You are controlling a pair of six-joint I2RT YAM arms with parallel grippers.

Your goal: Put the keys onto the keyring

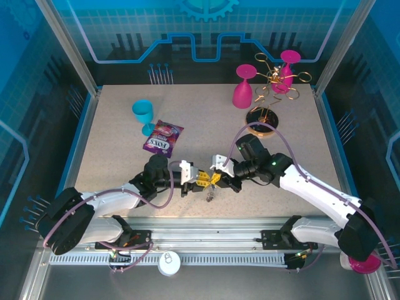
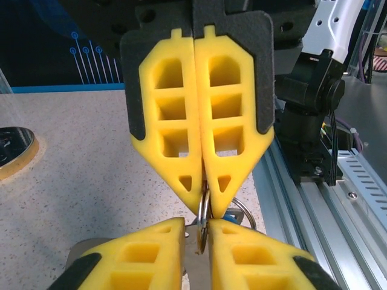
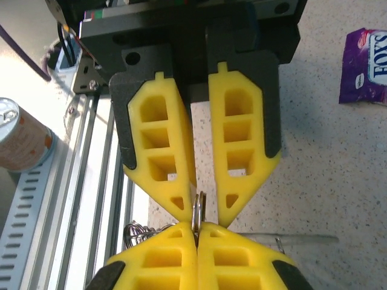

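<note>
Closest to the left wrist camera, the yellow pads point(image 2: 136, 257) of the left jaws stand slightly parted. A thin metal keyring point(image 2: 203, 220) rises edge-on through the gap, and neither pad clearly presses it. Facing them tip to tip, the right jaws are closed, their pads flush along their whole length and nipping the far edge of the keyring at the points. The right wrist view agrees: the right pads point(image 3: 157, 260) meet with no gap under the keyring. The left pads opposite stand apart, one tip on each side of the ring with light showing between. Just left of the right jaws in that view, a cluster of small wire loops point(image 3: 136, 232) hangs off the keyring, over the edge of the speckled counter point(image 3: 338, 181) beside a metal rail point(image 3: 91, 199). From above, the two jaws meet nose to nose close to the counter's near edge. A small metal piece dangles just below the meeting point; it looks like a key point(image 1: 211, 195), though it is too small to be sure, and no head colour can be told. Well beyond the left jaws lie a purple sweet bag point(image 1: 162, 139) and a blue cup point(image 1: 143, 114). Well beyond the right jaws stands a gold rack point(image 1: 270, 94) with a pink glass point(image 1: 244, 90) beside it.
</note>
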